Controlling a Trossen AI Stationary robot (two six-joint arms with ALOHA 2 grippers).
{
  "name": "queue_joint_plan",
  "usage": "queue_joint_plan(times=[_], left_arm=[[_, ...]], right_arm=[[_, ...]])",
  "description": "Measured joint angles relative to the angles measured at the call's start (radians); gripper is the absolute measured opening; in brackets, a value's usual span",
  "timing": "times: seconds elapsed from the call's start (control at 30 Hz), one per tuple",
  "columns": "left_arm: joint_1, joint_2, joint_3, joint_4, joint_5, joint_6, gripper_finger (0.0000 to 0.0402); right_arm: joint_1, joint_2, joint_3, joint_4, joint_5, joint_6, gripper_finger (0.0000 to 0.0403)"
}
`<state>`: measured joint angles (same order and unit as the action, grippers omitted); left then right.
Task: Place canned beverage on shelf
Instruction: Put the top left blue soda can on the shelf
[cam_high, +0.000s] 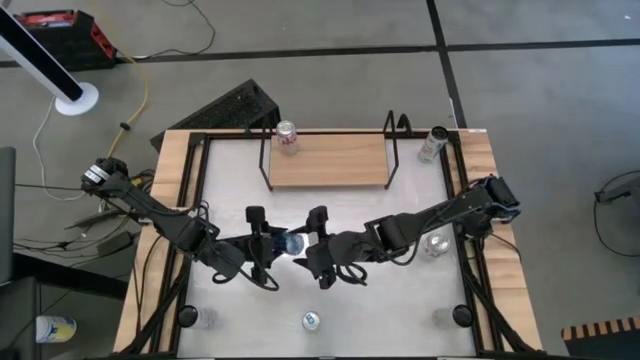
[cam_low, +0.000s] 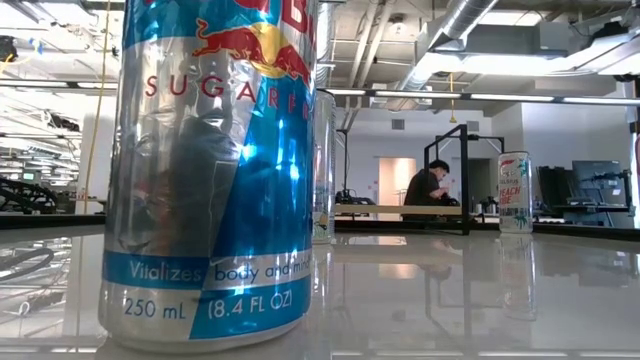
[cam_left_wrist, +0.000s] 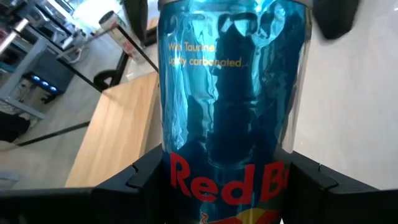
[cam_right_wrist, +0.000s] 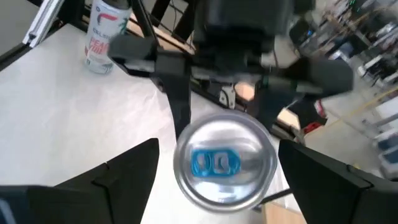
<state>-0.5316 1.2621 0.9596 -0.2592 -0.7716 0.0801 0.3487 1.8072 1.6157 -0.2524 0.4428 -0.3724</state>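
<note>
Shelf (cam_high: 330, 160) sits at the far side of the table, its wood board mostly free, with one red-and-white can (cam_high: 287, 137) standing at its left end. That leaves me plenty of room to set down toward the middle or right.

Both arms meet near the table's centre, well short of the shelf. The blue can (cam_high: 293, 243) is between them, its top turned toward the right gripper (cam_high: 318, 250). I read this as a handover from left to right.

To do it well, I would bring the right gripper forward until its fingers reach well past the rim and lie along the can's body, then close squarely on it. Only once that grip is firm should the left gripper (cam_high: 262, 245) let go. The can is glossy and thin-walled, so a grip at the rim alone could slip or tilt it.

The left gripper's jaws are pinching the blue can (cam_left_wrist: 233, 112) across its body, one finger on each side. The right gripper (cam_right_wrist: 217, 155) has its jaws spread wide, flanking the can's silver top (cam_right_wrist: 225, 163) with clear gaps on both sides, touching nothing. The can is clear of the tabletop.
</note>
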Motion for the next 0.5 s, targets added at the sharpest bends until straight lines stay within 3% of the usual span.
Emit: queue_joint_plan(times=[0.2, 0.5], left_arm=[[0.0, 0.0, 0.0, 0.071, 0.031, 0.065, 0.0202], [0.016, 0.0, 0.0, 0.072, -0.025, 0.035, 0.0202]], right_arm=[[-0.015, 0.0, 0.0, -0.008, 0.001, 0.021, 0.0357], [-0.015, 0.0, 0.0, -0.003, 0.0, 0.044, 0.0357]])
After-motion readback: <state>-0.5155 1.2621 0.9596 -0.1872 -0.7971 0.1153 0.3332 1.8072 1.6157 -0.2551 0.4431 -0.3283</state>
